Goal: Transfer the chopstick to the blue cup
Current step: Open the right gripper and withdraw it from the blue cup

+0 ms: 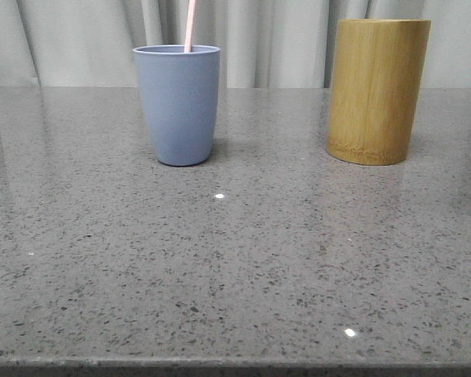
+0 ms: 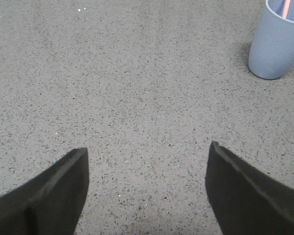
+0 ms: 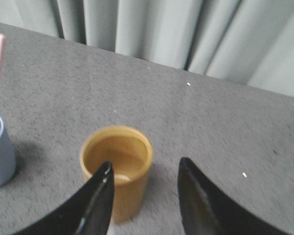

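- Two containers stand on the speckled grey table [image 1: 235, 275] in the front view: the blue cup [image 1: 177, 104] in the upper left, the bamboo holder [image 1: 375, 91] in the upper right, well apart.
- One pink chopstick [image 1: 190, 25] stands in the blue cup, leaning on its rim and running off the top of the frame.
- Left gripper [image 2: 147, 161] hangs over bare table with jaws wide apart, holding nothing; the cup sits in the upper right of its view.
- Right gripper [image 3: 144, 171] hovers above the bamboo holder, jaws apart and empty.
- Inside, the holder looks empty, so the transfer is still to be done; the chopstick is still in the blue cup.
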Tool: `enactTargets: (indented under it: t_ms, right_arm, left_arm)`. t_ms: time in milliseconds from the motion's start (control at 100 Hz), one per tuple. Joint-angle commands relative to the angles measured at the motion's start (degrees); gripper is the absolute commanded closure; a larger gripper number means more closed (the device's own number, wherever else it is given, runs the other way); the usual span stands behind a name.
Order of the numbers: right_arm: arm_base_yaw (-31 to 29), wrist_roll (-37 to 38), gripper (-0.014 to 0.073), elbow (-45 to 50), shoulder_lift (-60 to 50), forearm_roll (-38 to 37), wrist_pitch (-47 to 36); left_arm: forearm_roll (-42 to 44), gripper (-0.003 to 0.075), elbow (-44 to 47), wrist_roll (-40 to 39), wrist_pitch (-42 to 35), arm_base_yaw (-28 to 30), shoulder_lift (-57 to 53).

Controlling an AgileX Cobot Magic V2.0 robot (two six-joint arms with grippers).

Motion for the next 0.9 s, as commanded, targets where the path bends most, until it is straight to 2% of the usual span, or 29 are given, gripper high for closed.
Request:
enactTargets:
  t_ms: [0,170,410,650,890]
  right_arm:
    - [-1.55,0.85,0.0262,3.5,-6.41,-1.73,-3.0]
    - [-3.82,1.35,0.0262,12.0,-17.19,-1.73,0.95]
    - [-4.1,3.63,0.0262,18.48,-27.83,-1.73,9.55]
    - [-4.1,3.67,0.0262,21.75,-35.47,-1.73,10.35]
    - [-4.1,3.67,0.0263,21.86,-36.2,-1.73,10.3]
  left_arm:
    - [-0.81,0.0228,-1.44,-0.47,-4.35,0.26,0.6]
    - [-0.81,0.0228,-1.44,-0.47,-4.35,0.26,0.6]
    - [-0.81,0.0228,-1.44,-0.47,-4.35,0.26,0.6]
    - [-0.81,0.0228,-1.44,-0.47,-4.35,0.26,0.6]
    - [-0.81,0.023,-1.44,-0.47,-4.35,0.26,0.6]
